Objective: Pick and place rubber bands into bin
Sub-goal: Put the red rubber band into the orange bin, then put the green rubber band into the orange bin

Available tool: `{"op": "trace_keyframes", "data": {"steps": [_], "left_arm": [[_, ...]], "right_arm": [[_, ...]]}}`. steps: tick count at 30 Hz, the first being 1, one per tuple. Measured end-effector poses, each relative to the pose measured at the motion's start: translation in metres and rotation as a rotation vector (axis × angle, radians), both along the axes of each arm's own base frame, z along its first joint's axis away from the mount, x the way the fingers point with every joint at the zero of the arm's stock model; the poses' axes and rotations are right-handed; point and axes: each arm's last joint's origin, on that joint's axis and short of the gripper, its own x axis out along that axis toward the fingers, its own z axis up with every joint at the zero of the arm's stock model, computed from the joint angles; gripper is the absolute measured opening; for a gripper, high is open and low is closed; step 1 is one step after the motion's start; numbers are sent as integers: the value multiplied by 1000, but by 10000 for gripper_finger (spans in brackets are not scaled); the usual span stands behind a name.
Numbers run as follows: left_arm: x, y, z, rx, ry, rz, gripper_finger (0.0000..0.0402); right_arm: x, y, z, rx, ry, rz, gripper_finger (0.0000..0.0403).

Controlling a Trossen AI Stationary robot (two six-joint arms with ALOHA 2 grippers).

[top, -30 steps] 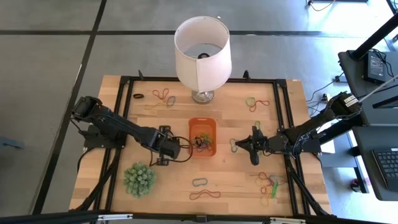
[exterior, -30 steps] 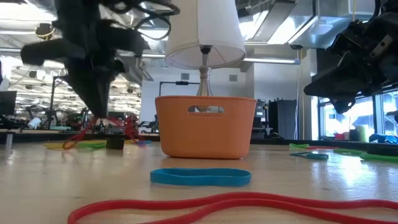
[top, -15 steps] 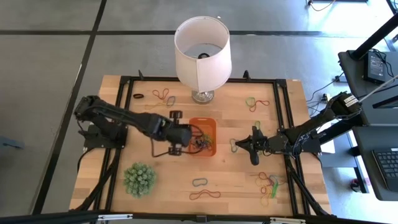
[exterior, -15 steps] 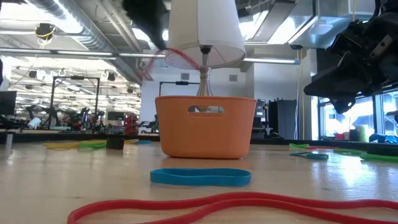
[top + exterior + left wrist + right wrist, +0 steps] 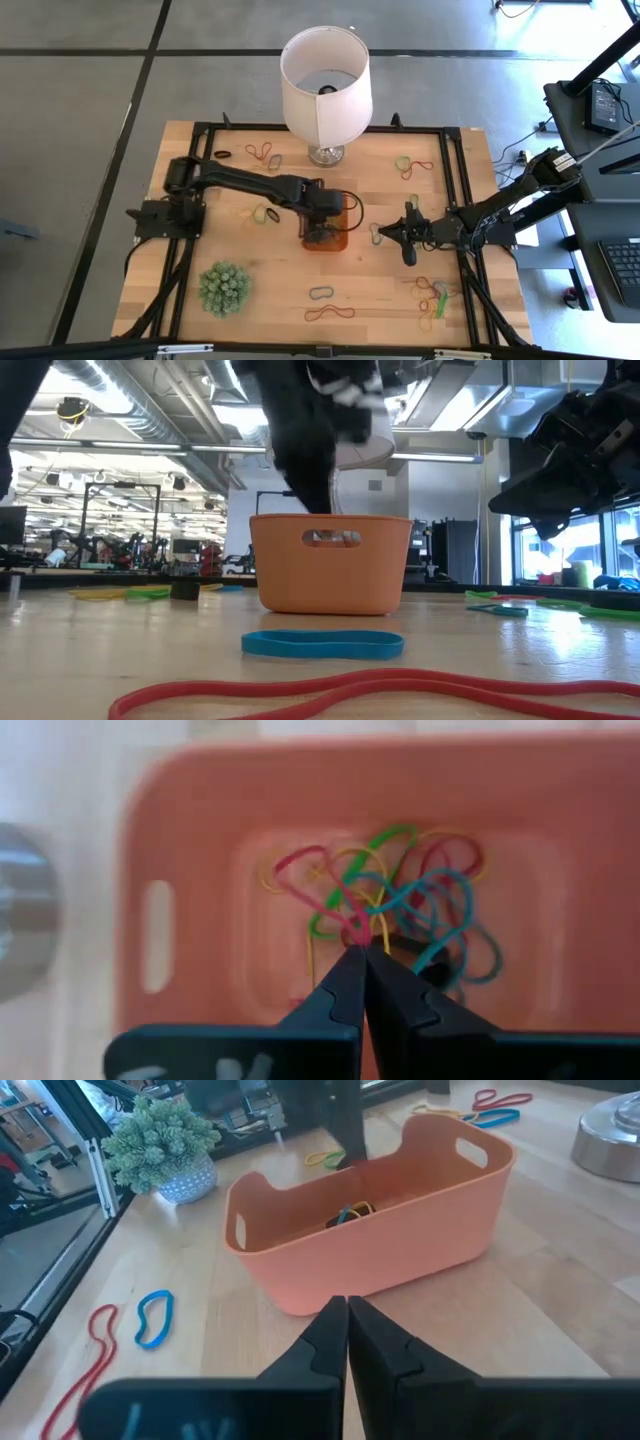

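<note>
The orange bin (image 5: 343,238) stands at the table's middle; in the low view the bin (image 5: 330,575) hides its inside. My left gripper (image 5: 362,948) points down into the bin (image 5: 200,840), shut on a red rubber band above a tangle of coloured bands (image 5: 420,885) on the floor. In the high view the left gripper (image 5: 320,232) covers most of the bin. My right gripper (image 5: 378,232) hovers shut just right of the bin, facing the bin (image 5: 380,1240). More bands (image 5: 432,295) lie scattered on the wood. My left gripper pinches a red rubber band (image 5: 347,928) between its two fingertips, coming from above and pointing down into the bin. The band's loop (image 5: 295,870) spreads slack from the tips onto the heap of bands on the bin's floor.
A white lamp (image 5: 325,85) stands behind the bin at the far edge. A spiky green ball plant (image 5: 223,288) sits near left. Loose bands lie at far left (image 5: 262,153), far right (image 5: 412,165), left of the bin (image 5: 263,213) and near the front (image 5: 322,293). A black frame (image 5: 190,200) rings the table.
My left gripper rose from the table left of the bin with a red band hanging below it. It then swung right over the bin and came down into it, still shut. The right arm kept still.
</note>
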Motion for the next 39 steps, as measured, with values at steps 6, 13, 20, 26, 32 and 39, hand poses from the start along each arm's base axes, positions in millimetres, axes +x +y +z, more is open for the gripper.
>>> {"op": "trace_keyframes", "data": {"steps": [6,13,20,26,32,39], "left_arm": [[11,10,-41,-33,93,13,2],[16,10,-61,-104,122,-3,14],[16,8,-60,-105,119,-9,74],[14,9,-55,-99,117,-13,110],[8,14,-29,-89,69,-19,112],[-4,15,8,-82,-6,-17,89]], "right_arm": [[0,0,0,-3,0,1,17],[0,0,0,-4,1,1,17],[0,0,0,-3,0,1,17],[0,0,0,-3,0,1,16],[0,0,-1,-6,6,2,16],[0,0,-1,-7,10,2,16]]}}
